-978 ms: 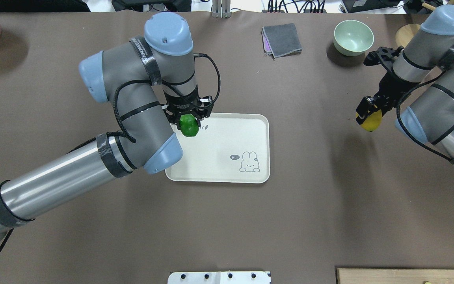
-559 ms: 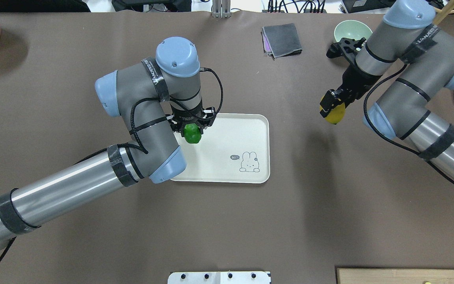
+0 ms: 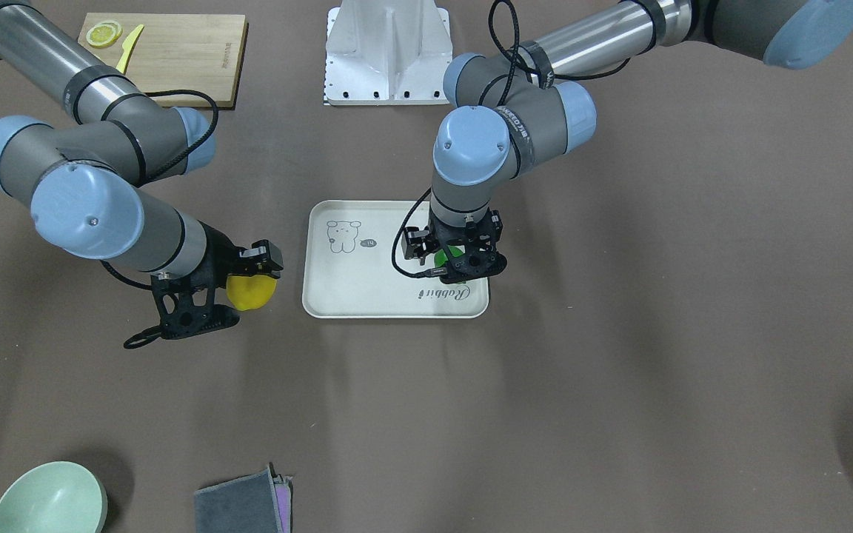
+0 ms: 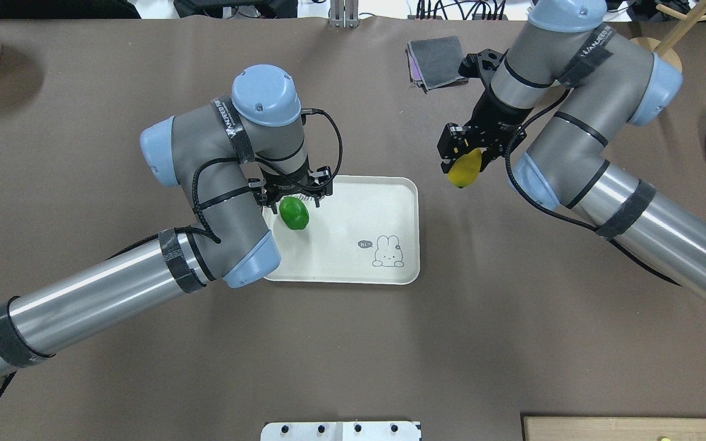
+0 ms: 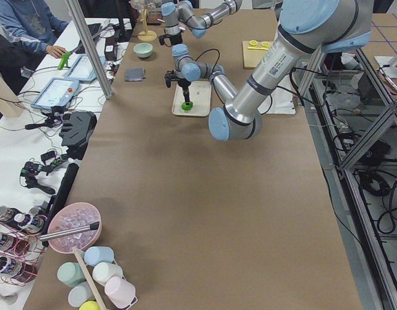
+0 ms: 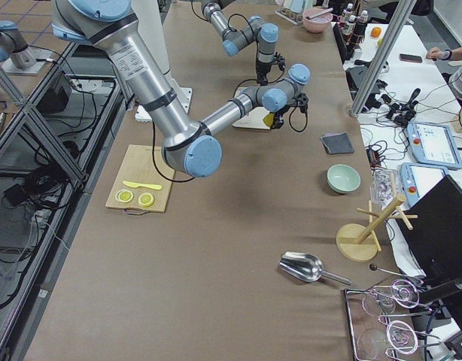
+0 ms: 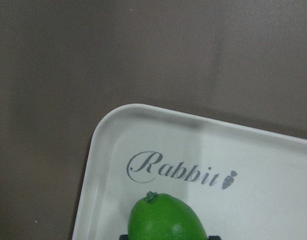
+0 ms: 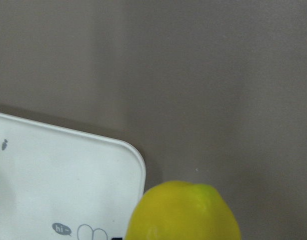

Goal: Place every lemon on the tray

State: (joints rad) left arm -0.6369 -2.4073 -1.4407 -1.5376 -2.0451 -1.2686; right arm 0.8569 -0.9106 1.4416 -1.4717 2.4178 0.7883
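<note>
Our left gripper (image 4: 295,195) is letting go of the glossy green oval lemon (image 4: 294,214), low over the cream-white rectangular tray (image 4: 359,208) – its wrist view sets the fruit just short of the grey "Rabbit" script (image 7: 181,172), while the front view hides most of it. Our right gripper (image 4: 462,160) grips the bright yellow oval lemon (image 4: 464,174) beside the tray – its wrist view shows it outside the rim's corner.
</note>
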